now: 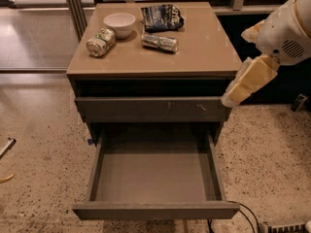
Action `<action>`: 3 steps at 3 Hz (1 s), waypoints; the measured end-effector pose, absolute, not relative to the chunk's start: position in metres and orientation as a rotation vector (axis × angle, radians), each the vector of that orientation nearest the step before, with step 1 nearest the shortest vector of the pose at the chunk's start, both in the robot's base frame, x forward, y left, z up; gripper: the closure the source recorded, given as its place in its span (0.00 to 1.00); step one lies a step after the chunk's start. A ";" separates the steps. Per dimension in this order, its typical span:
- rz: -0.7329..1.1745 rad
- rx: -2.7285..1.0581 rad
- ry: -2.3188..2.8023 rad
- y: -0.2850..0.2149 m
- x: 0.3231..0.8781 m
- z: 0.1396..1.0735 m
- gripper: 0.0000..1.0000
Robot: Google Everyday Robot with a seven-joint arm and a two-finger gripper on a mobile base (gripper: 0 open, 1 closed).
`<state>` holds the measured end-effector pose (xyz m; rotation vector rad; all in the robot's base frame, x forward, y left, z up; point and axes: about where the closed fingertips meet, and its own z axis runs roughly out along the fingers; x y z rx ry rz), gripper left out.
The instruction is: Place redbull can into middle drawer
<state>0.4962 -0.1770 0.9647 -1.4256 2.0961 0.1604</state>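
Observation:
The redbull can point(160, 41), slim and silvery, lies on its side on the cabinet top point(204, 52), just right of the white bowl. The middle drawer point(155, 176) is pulled out wide open below; its flat floor is bare. My gripper point(239, 90), pale yellow on a white arm, hangs at the right, beside the cabinet's right front corner, level with the closed scratched drawer front point(153, 109). It is well right of the can and holds nothing that I can see.
A white bowl point(119, 23), a green-and-white can point(100, 42) on its side and a crumpled dark chip bag point(161, 17) share the cabinet top. Cables point(245, 215) lie on the speckled floor at the drawer's right front corner. A glass partition stands behind left.

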 end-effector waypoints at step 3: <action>0.205 -1.100 2.081 -0.161 0.570 0.943 0.00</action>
